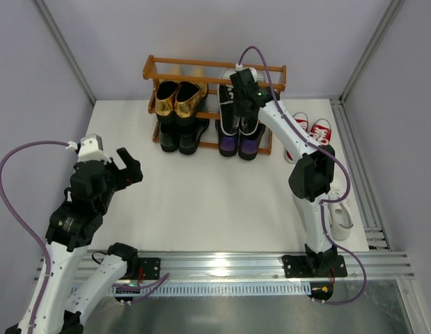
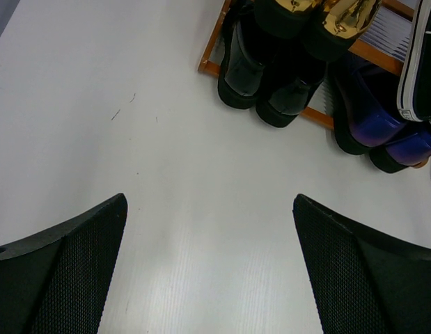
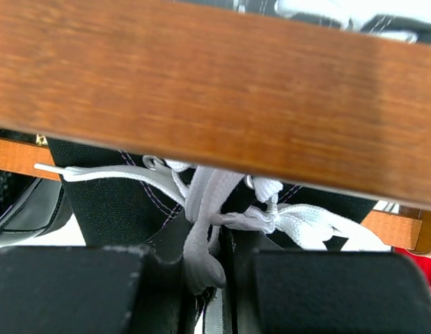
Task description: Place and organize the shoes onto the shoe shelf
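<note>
The orange-brown shoe shelf [image 1: 201, 67] stands at the back. Gold loafers [image 1: 179, 99] sit on its middle tier, left, above glossy black dress shoes [image 1: 179, 136]. Purple loafers [image 1: 241, 143] sit bottom right. My right gripper [image 1: 241, 104] is shut on the black-and-white sneakers [image 3: 131, 209] at their collars and laces, holding them on the right of the middle tier, under a shelf rail [image 3: 215, 90]. My left gripper [image 2: 208, 268] is open and empty over bare table at the left [image 1: 129, 167]. Red sneakers [image 1: 309, 132] lie right of the shelf. A white sneaker [image 1: 340, 212] lies by the right arm.
White walls close in on the table at the left, back and right. A metal rail [image 1: 361, 181] runs along the right edge. The arm bases are bolted to a rail [image 1: 222, 264] at the near edge.
</note>
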Motion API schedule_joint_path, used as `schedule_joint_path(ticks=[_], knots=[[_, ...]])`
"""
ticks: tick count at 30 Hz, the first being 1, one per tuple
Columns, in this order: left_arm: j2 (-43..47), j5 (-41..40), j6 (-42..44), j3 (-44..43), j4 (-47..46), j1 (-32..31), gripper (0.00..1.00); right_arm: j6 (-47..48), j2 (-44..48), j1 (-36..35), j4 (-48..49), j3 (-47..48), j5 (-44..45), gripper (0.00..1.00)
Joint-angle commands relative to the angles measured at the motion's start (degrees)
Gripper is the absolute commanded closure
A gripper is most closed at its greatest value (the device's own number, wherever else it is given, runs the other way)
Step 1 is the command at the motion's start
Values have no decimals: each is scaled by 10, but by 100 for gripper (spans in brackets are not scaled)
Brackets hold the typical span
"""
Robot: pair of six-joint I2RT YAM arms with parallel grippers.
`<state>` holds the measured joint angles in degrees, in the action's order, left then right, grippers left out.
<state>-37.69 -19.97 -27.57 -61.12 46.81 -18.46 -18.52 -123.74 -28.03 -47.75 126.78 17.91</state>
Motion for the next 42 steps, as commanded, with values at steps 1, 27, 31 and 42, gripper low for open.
schedule_joint_path(ticks=[1,27,31,42], knots=[[7,-7,10,-12,3,0,0,1,-3,24,137,36,49,96],[14,-4,3,-7,1,1,0,9,89,39,159,-74,20,56],[15,-9,4,-8,-5,0,0,18,131,33,176,-100,13,51],[-3,5,-4,-29,-21,0,0,-13,217,24,34,-101,0,30]])
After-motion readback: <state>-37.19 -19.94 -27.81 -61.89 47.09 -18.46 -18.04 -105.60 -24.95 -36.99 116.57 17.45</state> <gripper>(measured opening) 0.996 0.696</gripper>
